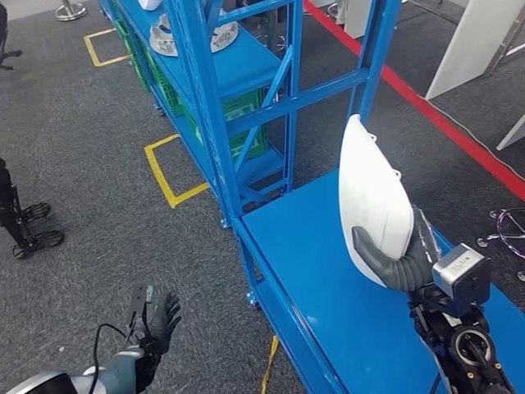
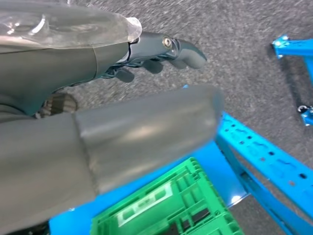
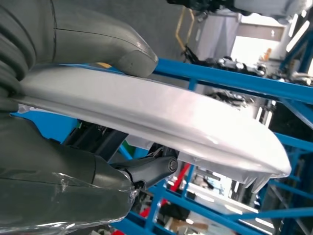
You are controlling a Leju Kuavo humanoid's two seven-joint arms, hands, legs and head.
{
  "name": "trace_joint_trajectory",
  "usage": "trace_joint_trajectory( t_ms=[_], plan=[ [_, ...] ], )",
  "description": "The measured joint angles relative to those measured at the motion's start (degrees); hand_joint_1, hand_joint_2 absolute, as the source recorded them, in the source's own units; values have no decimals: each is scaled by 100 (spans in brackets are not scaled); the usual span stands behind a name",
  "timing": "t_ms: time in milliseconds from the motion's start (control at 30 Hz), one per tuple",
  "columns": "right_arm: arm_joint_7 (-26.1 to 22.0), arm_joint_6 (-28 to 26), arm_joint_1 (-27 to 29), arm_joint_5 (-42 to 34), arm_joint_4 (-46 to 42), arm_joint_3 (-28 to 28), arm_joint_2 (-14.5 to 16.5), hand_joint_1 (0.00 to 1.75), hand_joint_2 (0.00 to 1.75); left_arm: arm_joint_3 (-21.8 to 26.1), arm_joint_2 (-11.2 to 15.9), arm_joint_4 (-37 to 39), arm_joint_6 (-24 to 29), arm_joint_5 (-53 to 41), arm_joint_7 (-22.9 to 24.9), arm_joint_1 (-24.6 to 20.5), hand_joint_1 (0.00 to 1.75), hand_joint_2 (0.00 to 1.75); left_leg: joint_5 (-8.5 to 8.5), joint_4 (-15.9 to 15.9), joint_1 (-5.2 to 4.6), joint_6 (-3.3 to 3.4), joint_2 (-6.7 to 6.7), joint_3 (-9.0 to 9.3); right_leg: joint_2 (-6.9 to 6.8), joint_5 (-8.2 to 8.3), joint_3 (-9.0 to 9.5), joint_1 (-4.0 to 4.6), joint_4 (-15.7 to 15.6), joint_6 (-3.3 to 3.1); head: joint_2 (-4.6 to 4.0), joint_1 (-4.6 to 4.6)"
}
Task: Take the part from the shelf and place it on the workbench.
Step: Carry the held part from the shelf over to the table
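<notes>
White part (image 1: 372,193) is off the shelf (image 1: 248,66), grasped by the right hand (image 1: 402,258) above the workbench (image 1: 321,279). Setting it down remains. Left hand (image 1: 157,324) hangs released, near left.

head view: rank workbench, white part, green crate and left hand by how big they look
1. workbench
2. white part, held up by the right hand, nearer the camera, so its rank is unsure
3. green crate and left hand look alike; the crate is partly hidden

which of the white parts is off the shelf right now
The smooth white part gripped upright in the right hand above the blue workbench; the other white parts lie on the shelf.
</notes>
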Motion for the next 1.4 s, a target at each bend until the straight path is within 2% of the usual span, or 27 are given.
trace_joint_trajectory(
  t_ms=[33,67,100,167,233,267,333,400,467,533,600,667,733,767,800,833,900,967,1033,1067,1133,1167,1200,1267,1300,1333,1400],
  plan=[
    [3,-1,6,2,-16,1,-2,175,175,0,2,0,1,-1,-1,15,0,0,6,-2,15,-37,27,-16,-87,8,9,12,-13,-46,0,-10],
    [1,-1,7,3,-35,1,-3,175,175,0,8,0,1,-1,-1,25,0,0,-28,67,5,-59,172,-59,-175,15,25,15,-33,-94,0,-30],
    [-1,-2,7,3,-55,1,-3,175,175,0,13,0,2,-1,-1,19,0,0,-118,252,-13,-71,385,-159,-268,21,40,20,-56,-140,0,-65],
    [-4,-1,18,3,-80,2,-4,175,175,0,14,0,2,-1,-1,-9,0,0,-437,981,-46,-76,798,-552,-468,9,48,67,-72,-213,0,-133],
    [1,0,36,3,-82,6,-5,175,175,0,4,0,2,-1,-1,-6,0,0,-668,1698,-48,-69,885,-951,-672,-12,47,120,-72,-257,0,-156],
    [2,1,43,3,-83,8,-5,175,175,0,1,0,2,-1,-1,5,0,0,-640,1786,-51,-54,895,-1008,-770,-20,50,141,-72,-269,0,-161],
    [3,-1,45,3,-91,10,-5,175,175,0,8,0,2,0,0,17,0,0,-308,1240,-80,3,962,-728,-933,-37,70,167,-72,-278,0,-173],
    [2,-1,42,3,-111,10,-5,175,175,0,21,0,2,0,0,3,0,0,-12,421,-162,93,1247,-286,-1075,-64,100,193,-69,-256,0,-187],
    [1,-1,39,3,-127,10,-5,175,175,0,30,0,2,0,-1,-15,0,0,56,67,-237,161,1395,-106,-1198,-96,129,213,-68,-210,0,-178],
    [1,-1,37,3,-142,9,-6,175,175,0,41,0,2,0,-1,-9,0,0,68,32,-238,203,1244,-98,-1284,-130,157,210,-70,-154,0,-161],
    [-2,-1,30,3,-158,6,-11,175,175,0,43,0,2,0,-2,0,0,0,88,-10,-195,250,1103,-56,-1046,-275,99,185,119,-92,0,-132],
    [-2,-1,35,3,-162,5,-22,175,175,0,31,0,2,-1,-2,-12,0,0,96,-28,-167,289,967,-26,-673,-602,-188,161,762,-49,0,-80],
    [13,-2,63,9,-161,7,-33,175,175,0,16,0,5,-4,0,-20,0,0,93,-25,-164,306,800,-21,-553,-856,-568,155,1508,-27,0,-55],
    [23,-2,76,16,-161,8,-37,175,175,0,10,0,11,-10,-1,-15,0,0,91,-22,-164,306,705,-16,-538,-836,-663,153,1651,-25,0,-49],
    [35,-2,84,24,-162,8,-44,175,175,0,5,0,16,-17,-1,-7,0,0,87,-19,-162,303,606,-7,-525,-704,-657,152,1566,-30,0,-42],
    [43,-2,88,31,-165,7,-52,175,175,0,2,0,21,-22,-1,1,0,0,81,-14,-159,293,513,6,-488,-481,-548,150,1264,-45,0,-36],
    [55,0,100,53,-192,3,-75,175,175,0,-6,0,16,-16,4,8,0,0,61,4,-156,258,348,15,-226,-71,-231,133,468,-91,0,-22],
    [65,16,132,80,-240,-2,-85,175,175,0,-7,0,7,3,38,12,0,0,65,28,-135,199,205,-39,5,30,-22,123,19,-122,0,-27],
    [72,48,156,108,-274,-6,-89,175,175,0,8,0,-7,37,88,37,0,0,90,25,-109,124,75,-96,-47,-3,45,125,-63,-155,0,-33],
    [71,62,161,119,-286,-7,-90,175,175,0,11,0,-15,55,104,55,0,0,76,44,-109,92,128,-111,-117,8,65,121,-90,-184,0,-41],
    [63,89,169,134,-320,-8,-91,175,175,0,18,0,-26,75,115,52,0,0,-109,370,-131,35,465,-277,-281,27,119,106,-160,-245,0,-88],
    [59,106,178,142,-334,-7,-92,175,175,0,14,0,-28,72,121,36,0,0,-275,722,-133,10,679,-459,-368,27,134,116,-177,-270,0,-115],
    [55,125,193,151,-344,-5,-92,175,175,0,14,0,-28,66,131,19,0,0,-446,1145,-132,-16,801,-690,-460,20,138,124,-182,-288,0,-137],
    [55,149,228,167,-349,2,-93,175,175,0,7,0,-29,54,160,13,0,0,-585,1724,-114,-52,875,-1030,-637,0,142,131,-182,-303,0,-143],
    [55,155,241,170,-350,5,-93,175,175,0,7,0,-28,51,172,16,0,0,-498,1698,-104,-63,894,-1039,-718,-12,148,130,-181,-301,0,-148],
    [55,156,248,172,-351,7,-93,175,175,0,11,0,-28,51,180,17,0,0,-323,1433,-96,-67,934,-916,-793,-26,159,130,-181,-292,0,-155],
    [54,156,251,172,-358,5,-93,175,175,0,22,0,-27,50,184,2,0,0,46,582,-111,-48,1176,-474,-928,-69,195,150,-173,-248,0,-184]
  ],
)
